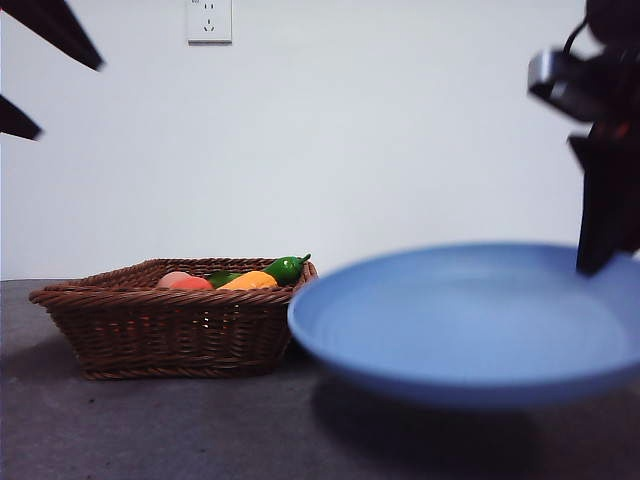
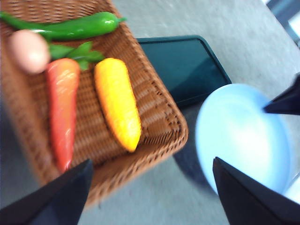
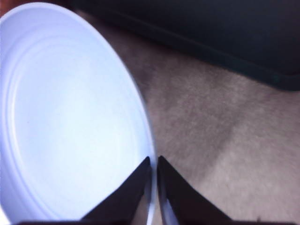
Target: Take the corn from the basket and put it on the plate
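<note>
1. While the corn (image 2: 117, 108) lies on the floor of the basket (image 2: 161, 117), we note it has company: a carrot (image 2: 62, 112) just beside it, a green pepper (image 2: 70, 27) across the far end, and a pale pinkish round fruit (image 2: 28, 50) by the carrot's leafy top.
2. Corn and carrot lie roughly parallel, long axes running along the basket's length. The corn's tapered tip points toward the basket's near corner in the left wrist view; its blunt end sits close to the carrot's green leaves.
3. From the front view we see only the tops of the contents over the braided rim: corn (image 1: 248, 281), pepper (image 1: 285, 267), pink fruit (image 1: 183, 282). The basket (image 1: 165, 325) stands on the grey table (image 1: 150, 430).
4. The plate (image 1: 470, 320) holds nothing. It hangs tilted above the table, casting a shadow below, its edge close to the basket's right side.
5. Right gripper (image 3: 153, 161): jaws nearly closed, pinching the plate (image 3: 70, 117) rim between them. In the front view it comes down dark from the upper right onto the plate's far edge.
6. Left gripper (image 2: 152, 176): jaws spread wide, holding nothing, hovering high at the far left, well away from the gap toward the plate (image 2: 243, 136).
7. A flat black tray (image 2: 185, 68) lies on the table beyond basket and plate.
</note>
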